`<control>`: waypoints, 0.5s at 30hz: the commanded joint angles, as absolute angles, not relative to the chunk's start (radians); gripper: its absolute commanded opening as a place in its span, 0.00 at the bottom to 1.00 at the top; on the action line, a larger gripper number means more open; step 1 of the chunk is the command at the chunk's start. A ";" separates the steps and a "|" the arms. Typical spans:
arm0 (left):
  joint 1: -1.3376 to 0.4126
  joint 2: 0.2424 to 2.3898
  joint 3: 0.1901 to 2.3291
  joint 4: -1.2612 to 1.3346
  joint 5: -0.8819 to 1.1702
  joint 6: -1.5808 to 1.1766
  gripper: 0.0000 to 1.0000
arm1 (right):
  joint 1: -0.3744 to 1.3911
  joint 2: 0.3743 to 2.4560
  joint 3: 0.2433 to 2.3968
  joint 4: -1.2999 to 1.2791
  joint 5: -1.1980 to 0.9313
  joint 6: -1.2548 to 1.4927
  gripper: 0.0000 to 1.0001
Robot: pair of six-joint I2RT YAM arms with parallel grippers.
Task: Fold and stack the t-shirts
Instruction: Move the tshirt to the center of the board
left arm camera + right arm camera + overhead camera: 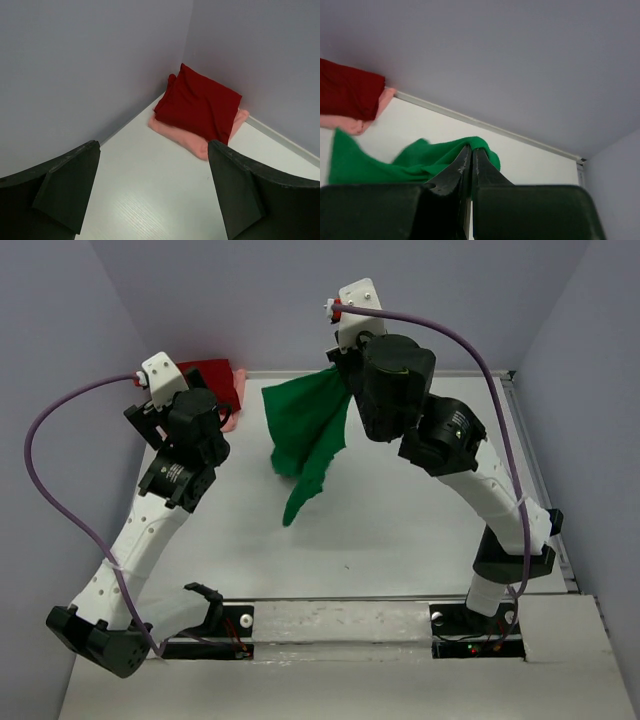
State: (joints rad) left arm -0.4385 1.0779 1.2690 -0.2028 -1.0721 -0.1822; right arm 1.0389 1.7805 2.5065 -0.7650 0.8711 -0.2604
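The bright green t-shirt (308, 436) hangs in the air above the table's far middle, pinched at one edge by my right gripper (343, 377), which is shut on it; it also shows in the right wrist view (415, 162) draped around the closed fingertips (465, 155). The dark red t-shirt (200, 105) lies folded on the folded salmon pink t-shirt (187, 140) in the far left corner; the stack also shows in the top view (218, 385). My left gripper (152, 187) is open and empty, high over the table just short of that stack.
Grey walls (60, 360) close in the white table (400, 530) on the left, back and right. A metal rail (535, 470) runs along the right edge. Purple cables (45, 470) loop from both wrists.
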 commanded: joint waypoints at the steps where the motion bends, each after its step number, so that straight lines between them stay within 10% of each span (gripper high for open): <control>1: -0.442 1.055 1.261 -0.178 -1.108 -0.230 0.99 | 1.080 1.772 2.488 -0.476 1.183 -0.575 0.00; 9: -0.459 1.042 1.267 -0.181 -1.106 -0.219 0.99 | 0.898 1.729 2.200 -0.139 1.226 -0.767 0.00; 15: -0.482 1.006 1.273 -0.181 -1.118 -0.199 0.99 | 0.664 1.873 2.251 -0.822 1.058 -0.174 0.00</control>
State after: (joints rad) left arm -0.4652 1.0584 1.2686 -0.2138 -1.0733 -0.1928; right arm 0.7826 1.8050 2.1979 -0.5095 1.1122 -0.5064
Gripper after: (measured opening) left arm 0.989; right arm 0.020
